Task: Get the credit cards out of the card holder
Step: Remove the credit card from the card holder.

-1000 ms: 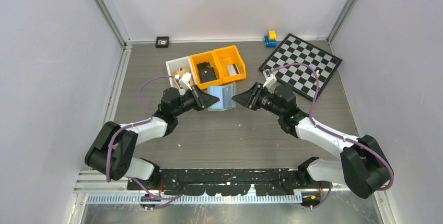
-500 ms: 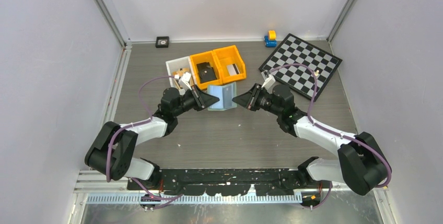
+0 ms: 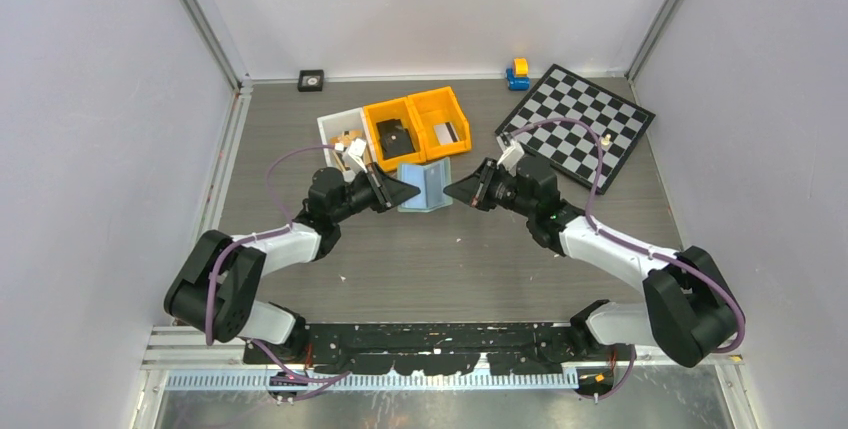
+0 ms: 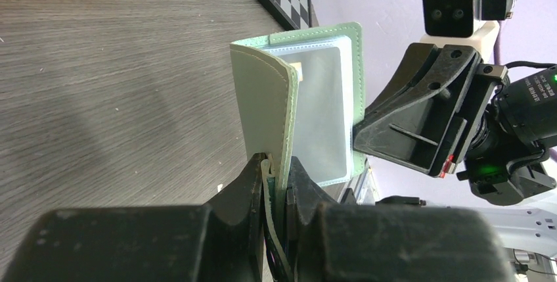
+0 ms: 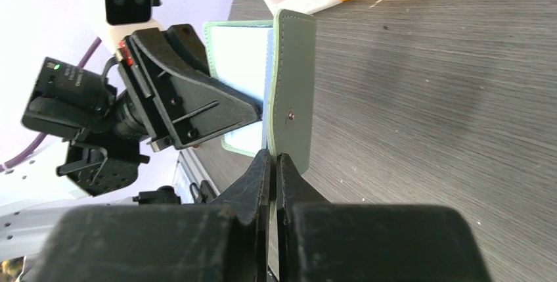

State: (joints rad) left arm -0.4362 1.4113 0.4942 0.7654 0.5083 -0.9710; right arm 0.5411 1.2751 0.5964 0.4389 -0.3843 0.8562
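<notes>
I saw the card holder [image 3: 425, 185] stand open just before 3 bins, left gripper [image 3: 410, 192] and right gripper [image 3: 452, 192] each clamped on 1 flap. The left orange bin [image 3: 371, 124] held a black block [image 3: 395, 137], the right orange bin [image 3: 436, 95] a pale card [image 3: 447, 132], the white bin [image 3: 326, 127] small clutter [image 3: 346, 141].

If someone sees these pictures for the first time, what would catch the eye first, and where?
First, the pale green card holder in the middle of the table, held open between two arms: the left arm and the right arm each have jaws shut on one flap. Next, the two orange bins just behind it, and the black-and-white checkerboard at the far right.
</notes>
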